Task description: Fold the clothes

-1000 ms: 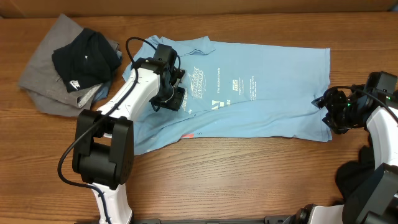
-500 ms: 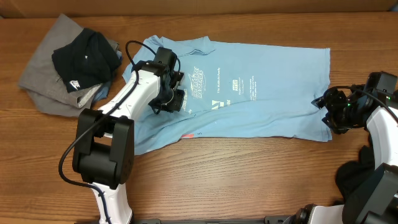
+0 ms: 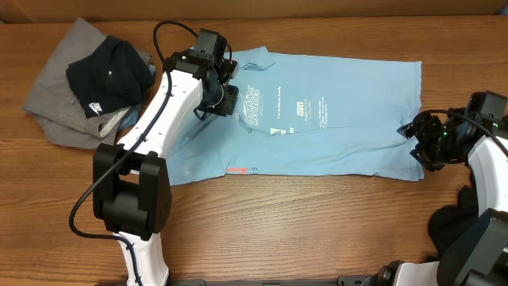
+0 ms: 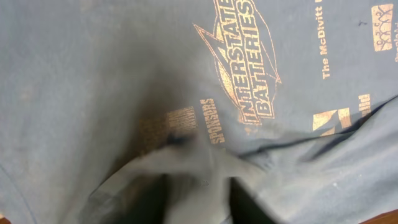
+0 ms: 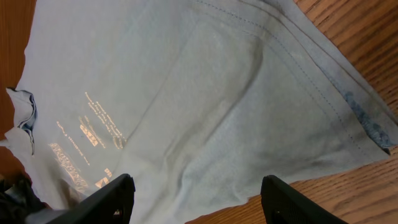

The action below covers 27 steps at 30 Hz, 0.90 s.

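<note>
Where its cotton puckers, flat blue shirt [image 3: 341, 139] — rumpled grey heap [image 3: 54, 107]

Wood-grain table [image 3: 317, 230]: shows between right fingers [image 5: 292, 199], also far beyond them, rightward. Tan strip [image 3: 357, 6] past far edge.

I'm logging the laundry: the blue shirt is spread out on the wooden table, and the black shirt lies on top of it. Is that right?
Not quite. The blue shirt is spread out on the wooden table, but the black shirt lies on top of a grey shirt beside it, not on the blue one. The overhead view shows this.
</note>
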Each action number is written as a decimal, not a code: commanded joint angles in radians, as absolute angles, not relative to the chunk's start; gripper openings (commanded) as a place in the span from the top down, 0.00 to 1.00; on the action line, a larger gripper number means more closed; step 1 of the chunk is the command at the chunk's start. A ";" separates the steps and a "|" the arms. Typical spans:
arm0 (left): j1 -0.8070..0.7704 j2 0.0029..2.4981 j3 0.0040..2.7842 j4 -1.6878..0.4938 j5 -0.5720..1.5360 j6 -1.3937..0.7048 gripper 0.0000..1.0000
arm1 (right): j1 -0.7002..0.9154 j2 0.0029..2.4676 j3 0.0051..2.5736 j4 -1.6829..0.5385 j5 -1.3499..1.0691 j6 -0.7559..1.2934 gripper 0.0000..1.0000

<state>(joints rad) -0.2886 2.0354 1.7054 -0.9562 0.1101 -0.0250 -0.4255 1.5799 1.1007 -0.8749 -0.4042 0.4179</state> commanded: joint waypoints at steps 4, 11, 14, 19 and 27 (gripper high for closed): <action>-0.283 2.040 1.717 -1.047 -0.070 -0.024 0.43 | -0.424 1.581 1.121 -0.872 -0.413 0.411 0.31; -0.209 2.040 1.637 -1.093 -0.090 -0.049 0.53 | -0.424 1.581 1.121 -0.873 -0.413 0.411 0.31; -0.179 2.040 1.562 -1.072 -0.064 -0.092 0.53 | -0.424 1.581 1.121 -0.873 -0.413 0.411 0.31; -0.137 2.040 1.491 -1.046 -0.027 -0.105 0.55 | -0.424 1.581 1.121 -0.873 -0.413 0.412 0.31; -0.131 2.040 1.489 -1.023 -0.025 -0.105 0.94 | -0.424 1.581 1.121 -0.878 -0.413 0.411 0.31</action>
